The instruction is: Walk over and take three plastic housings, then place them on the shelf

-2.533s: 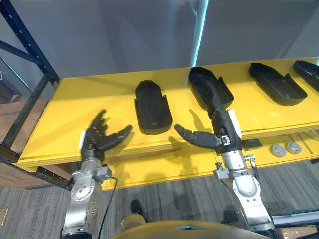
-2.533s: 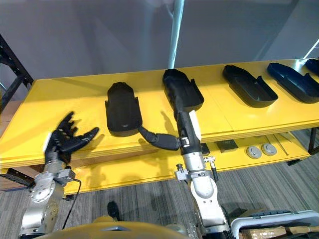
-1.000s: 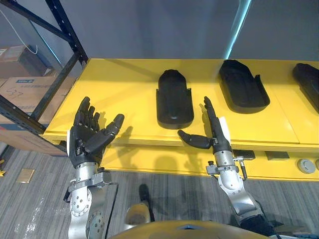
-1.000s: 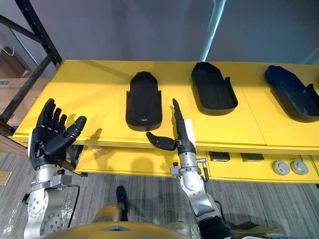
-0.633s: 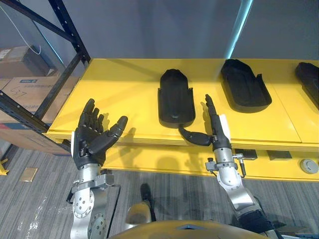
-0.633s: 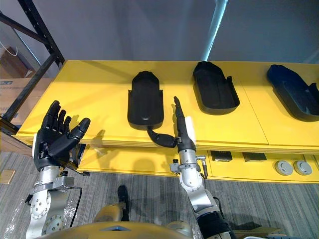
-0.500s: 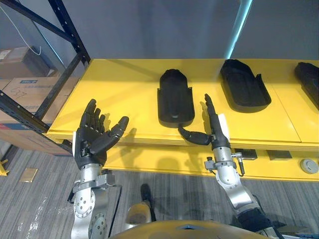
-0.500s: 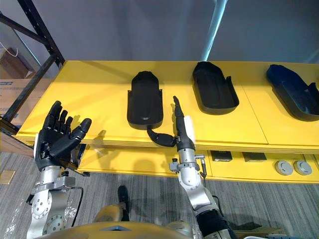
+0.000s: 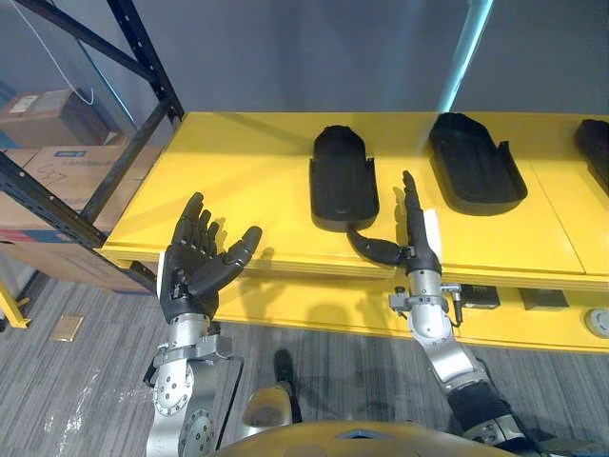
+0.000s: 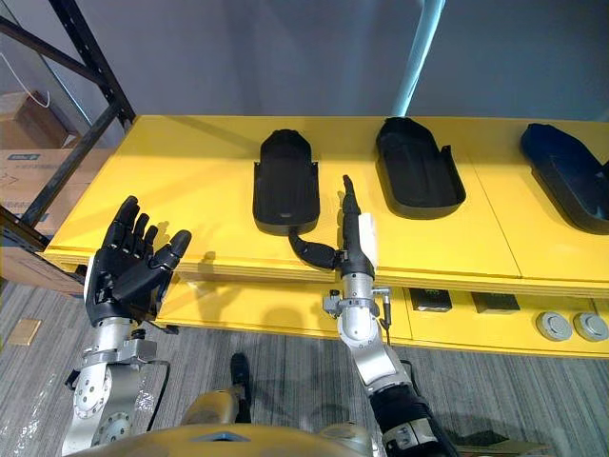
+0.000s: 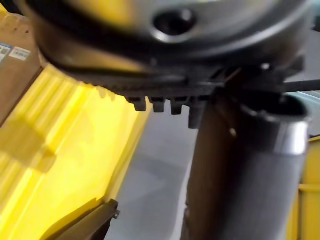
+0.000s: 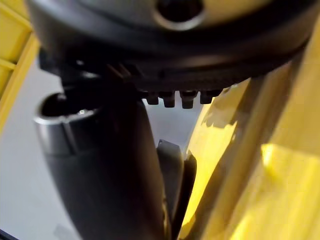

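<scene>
Black plastic housings lie on the yellow shelf (image 9: 238,162). One housing (image 9: 343,178) sits in the middle, a second (image 9: 474,174) to its right, a third (image 10: 569,186) far right. My right hand (image 9: 411,228) is open, fingers straight along the first housing's right side, thumb (image 9: 371,249) reaching under its near end. My left hand (image 9: 195,269) is open, palm up, at the shelf's front edge, left of the housing and holding nothing. In the right wrist view the thumb (image 12: 110,170) stands beside the housing's edge (image 12: 177,185).
A dark rack post (image 9: 152,62) rises at the left with cardboard boxes (image 9: 48,114) behind it. A lower yellow shelf (image 10: 476,319) carries small dark blocks (image 10: 433,302) and round grey parts (image 10: 571,327). Grey carpet (image 9: 76,381) lies below.
The camera has shifted. My right hand has moved down to the middle housing, its thumb now at the near end. The left hand has stayed open.
</scene>
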You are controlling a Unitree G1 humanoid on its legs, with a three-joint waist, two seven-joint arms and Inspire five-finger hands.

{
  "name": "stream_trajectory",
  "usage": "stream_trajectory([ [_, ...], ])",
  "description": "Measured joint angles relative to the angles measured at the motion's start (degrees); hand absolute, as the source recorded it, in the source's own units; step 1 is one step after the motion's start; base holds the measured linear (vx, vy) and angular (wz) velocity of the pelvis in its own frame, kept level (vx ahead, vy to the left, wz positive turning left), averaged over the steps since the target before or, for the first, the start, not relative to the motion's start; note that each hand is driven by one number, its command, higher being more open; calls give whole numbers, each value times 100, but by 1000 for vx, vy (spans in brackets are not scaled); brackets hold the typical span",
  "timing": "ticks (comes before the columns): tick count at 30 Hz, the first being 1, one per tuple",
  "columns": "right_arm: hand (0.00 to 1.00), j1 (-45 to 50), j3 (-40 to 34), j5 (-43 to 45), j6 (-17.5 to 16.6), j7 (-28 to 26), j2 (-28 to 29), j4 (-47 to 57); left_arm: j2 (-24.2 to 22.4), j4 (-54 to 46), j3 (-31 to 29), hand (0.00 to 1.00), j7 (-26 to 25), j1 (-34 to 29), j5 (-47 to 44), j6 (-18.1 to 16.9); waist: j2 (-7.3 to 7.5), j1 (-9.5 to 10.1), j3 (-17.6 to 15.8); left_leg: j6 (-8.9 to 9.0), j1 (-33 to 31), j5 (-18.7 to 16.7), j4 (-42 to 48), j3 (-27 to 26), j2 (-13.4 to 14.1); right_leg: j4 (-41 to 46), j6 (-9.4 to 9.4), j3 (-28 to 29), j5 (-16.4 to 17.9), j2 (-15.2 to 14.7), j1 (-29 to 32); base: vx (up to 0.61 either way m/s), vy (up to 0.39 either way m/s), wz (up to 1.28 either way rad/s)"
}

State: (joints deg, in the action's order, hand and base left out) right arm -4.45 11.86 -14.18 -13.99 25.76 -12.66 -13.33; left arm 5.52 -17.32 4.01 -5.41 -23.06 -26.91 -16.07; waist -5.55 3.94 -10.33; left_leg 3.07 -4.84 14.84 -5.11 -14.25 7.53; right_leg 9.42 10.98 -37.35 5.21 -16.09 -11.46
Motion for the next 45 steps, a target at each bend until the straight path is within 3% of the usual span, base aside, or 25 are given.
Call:
stream_trajectory([
  [45,100,-1466,24,170,377,-112,-111,-1267,-5,318,320,100,19,109,0,150,-358,92,-26,11,2,38,3,166,-2,368,-21,-158,188,-59,-13,-33,-7,2],
])
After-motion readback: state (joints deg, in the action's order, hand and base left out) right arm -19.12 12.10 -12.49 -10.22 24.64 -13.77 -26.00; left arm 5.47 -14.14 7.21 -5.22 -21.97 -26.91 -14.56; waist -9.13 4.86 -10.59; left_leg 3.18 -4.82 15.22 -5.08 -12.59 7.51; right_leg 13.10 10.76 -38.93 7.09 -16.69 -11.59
